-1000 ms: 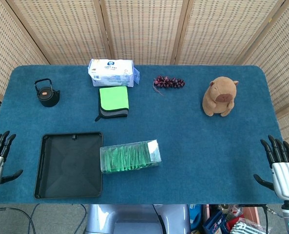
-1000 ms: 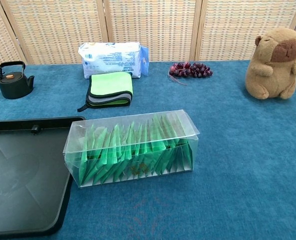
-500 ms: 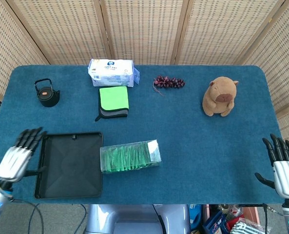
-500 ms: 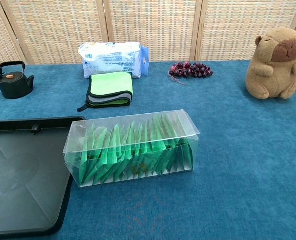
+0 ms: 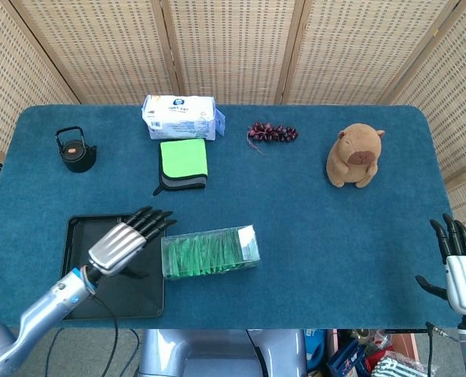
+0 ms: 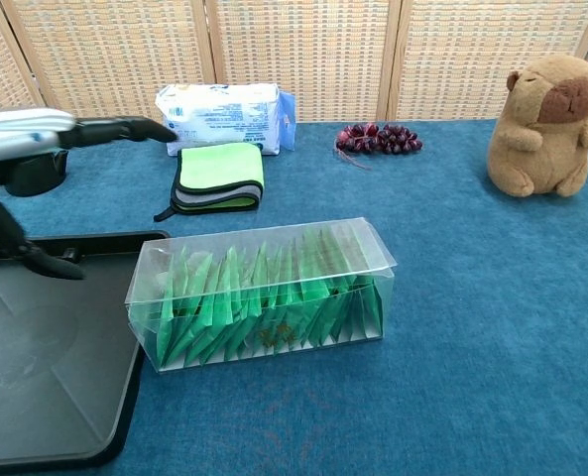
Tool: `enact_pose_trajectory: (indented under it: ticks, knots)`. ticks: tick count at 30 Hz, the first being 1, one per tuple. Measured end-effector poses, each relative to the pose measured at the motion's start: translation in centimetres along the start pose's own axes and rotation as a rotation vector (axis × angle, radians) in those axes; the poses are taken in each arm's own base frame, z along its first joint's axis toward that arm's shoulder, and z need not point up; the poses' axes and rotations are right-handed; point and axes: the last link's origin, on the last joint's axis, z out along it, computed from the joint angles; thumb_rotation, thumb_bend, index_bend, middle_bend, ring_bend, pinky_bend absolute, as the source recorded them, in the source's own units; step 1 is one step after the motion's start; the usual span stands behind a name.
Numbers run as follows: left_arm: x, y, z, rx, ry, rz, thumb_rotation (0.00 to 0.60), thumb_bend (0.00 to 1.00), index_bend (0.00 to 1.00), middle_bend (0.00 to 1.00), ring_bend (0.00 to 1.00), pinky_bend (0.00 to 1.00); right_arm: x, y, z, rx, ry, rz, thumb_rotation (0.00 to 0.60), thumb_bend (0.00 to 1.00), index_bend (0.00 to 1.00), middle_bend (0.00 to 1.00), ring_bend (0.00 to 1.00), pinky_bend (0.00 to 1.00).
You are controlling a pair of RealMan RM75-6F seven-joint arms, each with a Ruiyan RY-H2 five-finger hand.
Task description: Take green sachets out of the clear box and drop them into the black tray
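The clear box [image 5: 210, 252] [image 6: 262, 292] lies near the table's front edge, packed with several upright green sachets [image 5: 201, 254] [image 6: 264, 297]. Directly to its left sits the black tray [image 5: 79, 298] [image 6: 36, 397], with nothing in it. My left hand [image 5: 126, 239] [image 6: 46, 139] hovers above the tray's right part, fingers stretched out flat toward the box, holding nothing. My right hand [image 5: 458, 271] stays open at the table's front right corner, far from the box; the chest view does not show it.
A black teapot [image 5: 76, 150] stands at the far left. A white wipes pack [image 5: 180, 116], a folded green cloth [image 5: 183, 163], dark grapes [image 5: 272, 132] and a brown plush capybara [image 5: 356, 155] line the back half.
My left hand has swept from the table's left edge rightward over the tray, toward the box. My right hand has shifted only slightly at the front right corner.
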Motion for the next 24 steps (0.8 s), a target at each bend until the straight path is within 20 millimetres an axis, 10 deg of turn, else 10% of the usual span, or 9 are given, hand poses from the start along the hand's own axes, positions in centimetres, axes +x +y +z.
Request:
enact_pose_trajectory:
  ticks: [24]
  knots:
    - [-4.3,3.4,8.6,-0.028,-0.060,-0.091,0.600,0.07,0.00,0.00,0.00,0.00,-0.3,0.7,0.3,-0.023,-0.022,0.001,0.600,0.00,0.00,0.00,0.00,0.00]
